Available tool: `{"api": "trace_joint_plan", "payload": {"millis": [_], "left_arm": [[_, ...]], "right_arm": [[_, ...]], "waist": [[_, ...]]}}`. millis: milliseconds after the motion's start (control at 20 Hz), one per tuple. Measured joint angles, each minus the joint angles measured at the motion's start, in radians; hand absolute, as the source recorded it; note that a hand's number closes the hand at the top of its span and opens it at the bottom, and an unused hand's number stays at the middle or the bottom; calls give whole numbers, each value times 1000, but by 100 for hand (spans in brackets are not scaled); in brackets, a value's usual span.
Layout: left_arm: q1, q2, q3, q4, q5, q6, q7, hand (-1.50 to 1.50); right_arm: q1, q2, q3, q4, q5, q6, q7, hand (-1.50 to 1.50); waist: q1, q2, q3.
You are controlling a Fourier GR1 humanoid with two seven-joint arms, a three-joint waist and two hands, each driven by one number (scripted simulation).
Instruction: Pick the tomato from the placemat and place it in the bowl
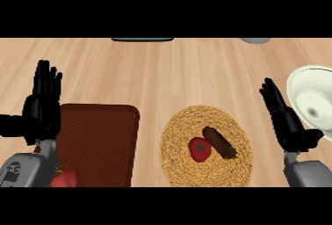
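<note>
- Rising from the lower right of the head view, the right hand (288, 121) stands with its fingers straight and pointing up, released and holding nothing.
- It sits between the round woven placemat (206, 147) on its inner side and the cream bowl (304, 88) on its outer side; the fingers lie just beside the bowl's near rim, though whether they touch it is hard to tell.
- The left hand (42, 107) shows at the left edge, also open with fingers up, resting and holding nothing.
- Its wrist overlaps the left border of a dark red rectangular mat (100, 140).
- The tomato (199, 149) lies on the placemat, a little left of its centre, well apart from both hands.
- A dark brown elongated item (219, 142) lies tilted on the placemat, touching the tomato's right side.
- A red object (65, 179) shows partly by the left forearm at the lower edge.
- The bowl is cut off by the right edge, on the light wooden counter (162, 70).
- Two grey shapes (141, 39) (256, 40) peek in along the far edge.
</note>
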Motion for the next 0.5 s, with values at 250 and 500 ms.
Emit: {"api": "trace_joint_plan", "payload": {"millis": [250, 500], "left_arm": [[16, 67, -12, 24, -34, -47, 32, 0], [48, 120, -33, 51, -54, -91, 72, 0]], "right_arm": [[-93, -45, 49, -125, -11, 147, -42, 150], [-117, -223, 104, -162, 228, 124, 39, -150]], "waist": [[4, 5, -5], [-17, -2, -16]]}}
